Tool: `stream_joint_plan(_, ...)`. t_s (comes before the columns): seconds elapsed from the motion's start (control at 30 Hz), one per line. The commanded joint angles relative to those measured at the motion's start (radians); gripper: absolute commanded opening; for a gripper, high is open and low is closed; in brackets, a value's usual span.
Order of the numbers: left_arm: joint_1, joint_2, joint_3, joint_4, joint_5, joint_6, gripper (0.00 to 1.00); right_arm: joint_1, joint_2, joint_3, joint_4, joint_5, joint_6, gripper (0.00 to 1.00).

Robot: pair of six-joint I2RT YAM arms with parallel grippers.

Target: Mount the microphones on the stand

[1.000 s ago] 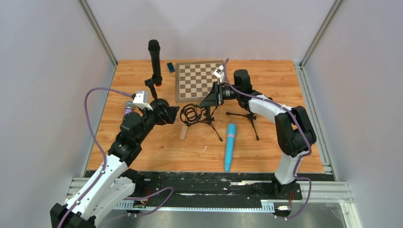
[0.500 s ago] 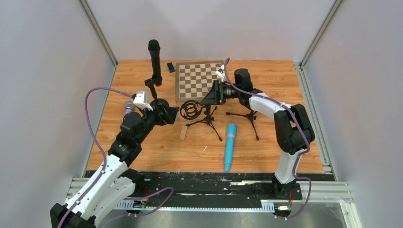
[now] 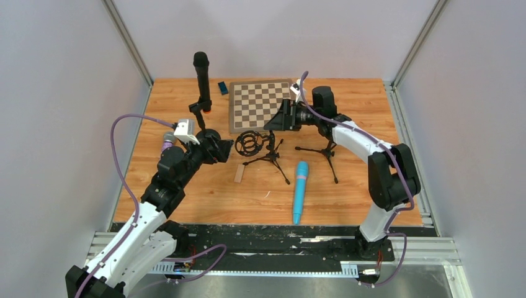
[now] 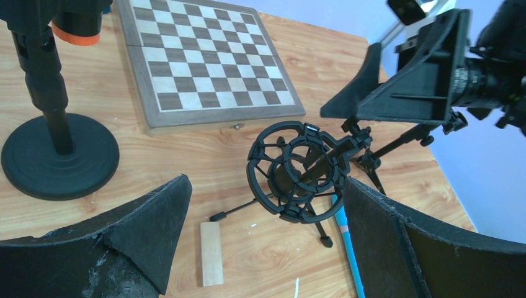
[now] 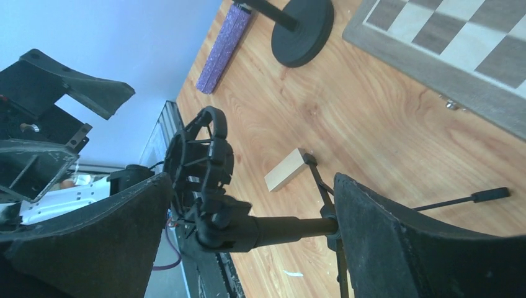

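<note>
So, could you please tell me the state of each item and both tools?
Black microphone: upright, mounted on round-base stand.
Light blue microphone: lying flat, unmounted.
Purple microphone: lying flat, unmounted.
Shock-mount stand: standing, cage empty.
Left tool: open, empty.
Right tool: open, empty.

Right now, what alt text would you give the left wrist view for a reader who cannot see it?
A black ring-shaped shock mount on a small tripod stand sits centred between the left arm's open fingers, with the right arm's open fingers just beyond it. Behind lie a wooden chessboard and a round-based black stand.
</note>
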Motion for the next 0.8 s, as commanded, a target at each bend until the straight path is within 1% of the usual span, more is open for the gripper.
stream_joint_plan(0.0, -0.003, -0.006, 0.019, 0.02, -0.023, 0.02, 1.0, -0.005, -0.123, -0.027, -0.004, 0.1, -0.043, 1.0)
stream_joint_plan(0.3, -0.002, -0.015, 0.022, -0.005, -0.055, 0.03, 1.0, -0.006, -0.283, -0.105, -0.067, 0.279, -0.105, 1.0)
stream_joint_plan(0.47, -0.003, -0.017, 0.023, -0.051, -0.134, 0.046, 1.0, -0.007, -0.336, -0.154, -0.073, 0.324, -0.123, 1.0)
stream_joint_plan(0.53, -0.002, -0.006, 0.03, -0.104, -0.174, 0.056, 1.0, -0.006, -0.339, -0.163, -0.078, 0.322, -0.125, 1.0)
stream_joint_plan(0.63, -0.002, 0.032, 0.073, -0.192, -0.241, 0.115, 1.0, -0.006, -0.335, -0.172, -0.082, 0.312, -0.128, 1.0)
stream_joint_plan(0.73, 0.001, 0.131, 0.146, -0.335, -0.322, 0.178, 1.0, -0.007, -0.327, -0.185, -0.084, 0.3, -0.128, 1.0)
stream_joint_plan(0.77, 0.001, 0.156, 0.179, -0.361, -0.339, 0.187, 1.0, -0.006, -0.324, -0.188, -0.084, 0.298, -0.128, 1.0)
